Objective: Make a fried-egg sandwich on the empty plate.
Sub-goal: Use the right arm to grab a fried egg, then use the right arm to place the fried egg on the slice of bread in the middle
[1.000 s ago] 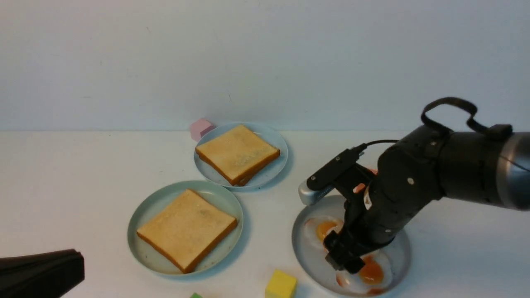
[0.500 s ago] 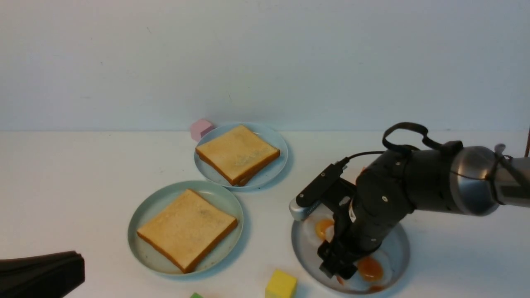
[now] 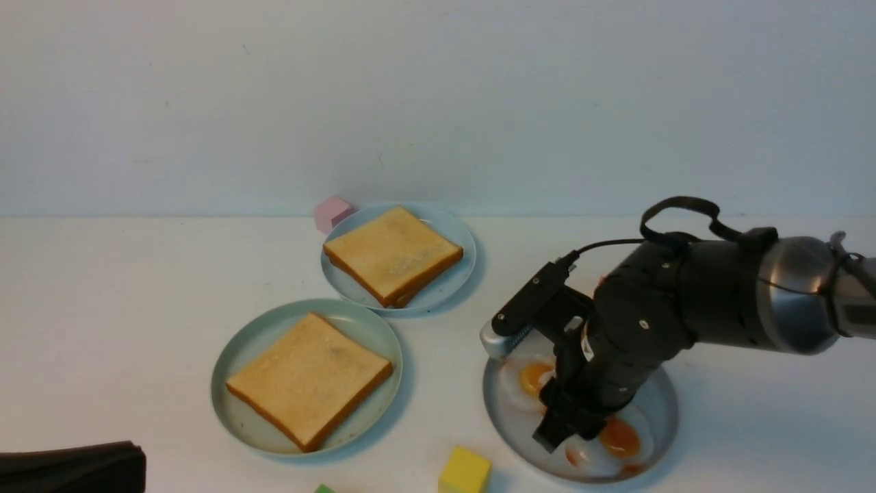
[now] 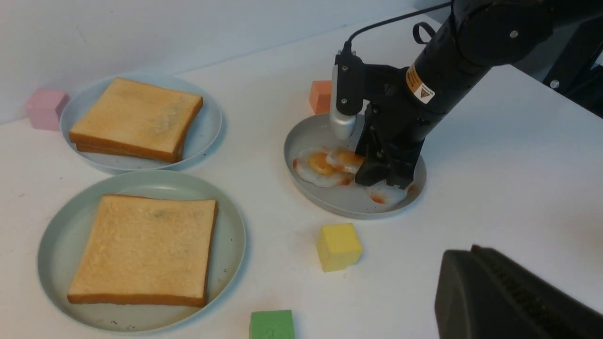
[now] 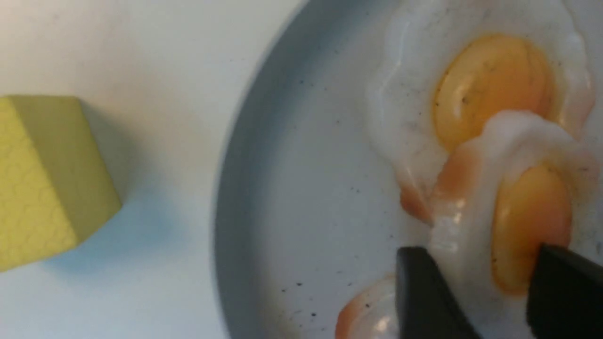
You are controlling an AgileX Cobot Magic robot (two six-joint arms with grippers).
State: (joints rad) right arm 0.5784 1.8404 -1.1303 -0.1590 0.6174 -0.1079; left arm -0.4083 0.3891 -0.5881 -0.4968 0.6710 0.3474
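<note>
One toast slice point(image 3: 309, 378) lies on the mint-green plate point(image 3: 239, 349). More toast point(image 3: 392, 255) sits on the light-blue plate point(image 3: 452, 229) behind it. On the grey-blue plate point(image 3: 503, 424) lie glossy fried eggs. My right gripper point(image 5: 490, 273) reaches down into this plate, its black fingers point(image 5: 424, 292) pressed against both sides of one fried egg point(image 5: 527, 212), which buckles upward between them. Another egg point(image 5: 490, 80) lies partly under it. My left gripper point(image 4: 452, 263) hovers shut and empty near the table's front left corner point(image 3: 102, 465).
A yellow block point(image 3: 464, 471) sits just left of the egg plate, and a green block point(image 4: 272, 325) lies nearer the front edge. A pink block point(image 3: 332, 212) stands behind the light-blue plate; an orange block point(image 4: 321, 96) stands behind the egg plate.
My right arm came down onto the egg plate and its fingers closed from wide open onto the egg. The left gripper sank slightly lower in the front view.
</note>
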